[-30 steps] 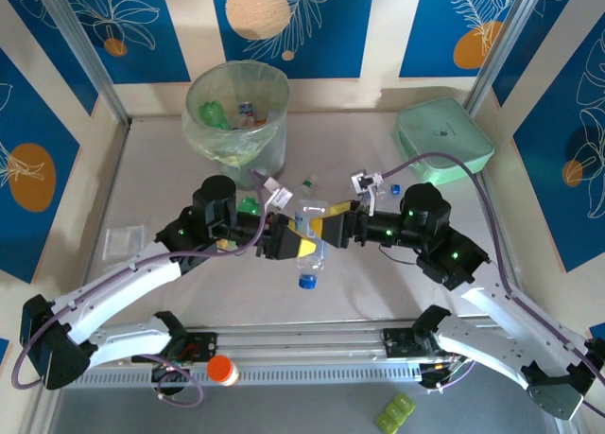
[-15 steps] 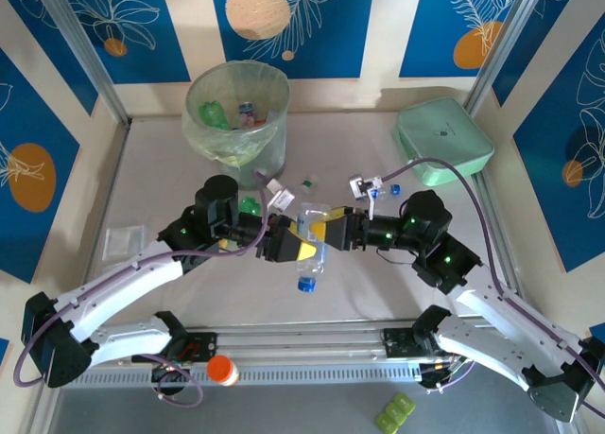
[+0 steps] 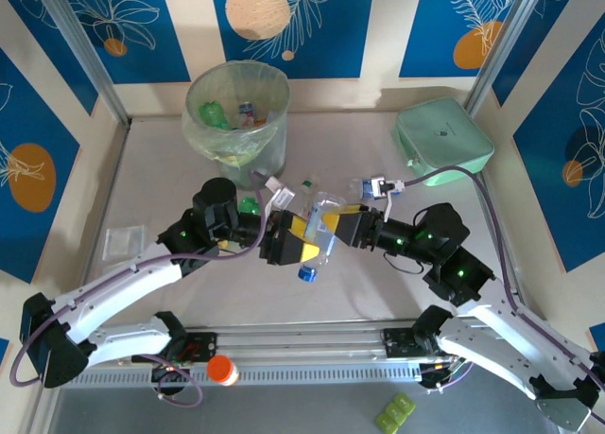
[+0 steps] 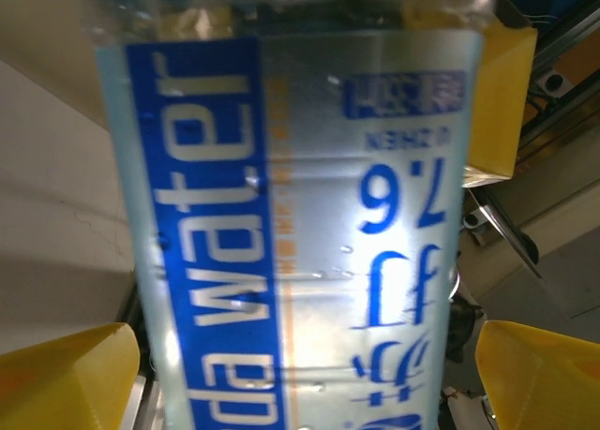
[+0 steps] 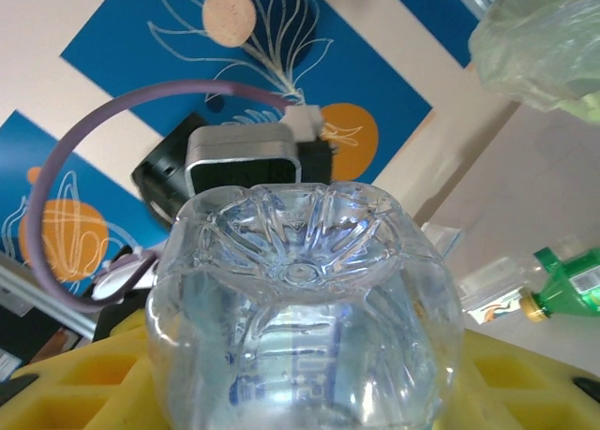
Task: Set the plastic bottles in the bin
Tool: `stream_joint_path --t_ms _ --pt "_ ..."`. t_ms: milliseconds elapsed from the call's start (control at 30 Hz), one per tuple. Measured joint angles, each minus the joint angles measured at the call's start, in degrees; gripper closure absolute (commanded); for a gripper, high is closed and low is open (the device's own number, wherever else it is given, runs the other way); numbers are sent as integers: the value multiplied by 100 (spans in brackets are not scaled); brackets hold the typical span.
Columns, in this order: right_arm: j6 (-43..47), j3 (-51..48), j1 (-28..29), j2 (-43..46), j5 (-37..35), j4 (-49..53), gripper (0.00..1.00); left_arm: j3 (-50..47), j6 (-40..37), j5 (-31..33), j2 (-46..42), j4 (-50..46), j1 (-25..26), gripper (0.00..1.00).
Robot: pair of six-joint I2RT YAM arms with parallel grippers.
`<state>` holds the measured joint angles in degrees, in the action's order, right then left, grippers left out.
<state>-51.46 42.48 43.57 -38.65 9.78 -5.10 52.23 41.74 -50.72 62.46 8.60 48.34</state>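
A clear plastic bottle (image 3: 319, 228) with a blue cap and a blue-and-white label hangs above the table's middle, cap toward the near edge. My right gripper (image 3: 336, 228) is shut on its upper body; the right wrist view looks at the bottle's ribbed base (image 5: 302, 261) between the yellow pads (image 5: 525, 383). My left gripper (image 3: 295, 247) is open. In the left wrist view its yellow fingertips (image 4: 66, 378) stand clear of the label (image 4: 300, 233) on both sides. The bin (image 3: 236, 112), at the far left, holds several bottles. A green bottle (image 3: 249, 205) lies on the table behind my left arm.
A mint-green case (image 3: 442, 139) sits at the far right. A flat clear packet (image 3: 123, 240) lies at the left edge. A small bottle (image 3: 307, 183) lies near the bin. The bin's bag (image 5: 544, 46) and the green bottle (image 5: 562, 280) appear in the right wrist view.
My left jaws have opened off the bottle while my right jaws closed on it. The right gripper has turned a little and the bottle has tilted.
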Motion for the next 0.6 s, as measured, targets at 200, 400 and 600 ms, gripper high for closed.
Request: stream_joint_path --t_ms 200,400,600 --pt "-50 -181 35 72 -468 39 45 72 -203 166 184 -223 146 26" --pt "-111 -208 70 81 -551 2 44 258 -483 321 302 -649 164 45" --pt "-81 -199 72 173 -625 66 9 494 -737 433 302 -949 184 48"
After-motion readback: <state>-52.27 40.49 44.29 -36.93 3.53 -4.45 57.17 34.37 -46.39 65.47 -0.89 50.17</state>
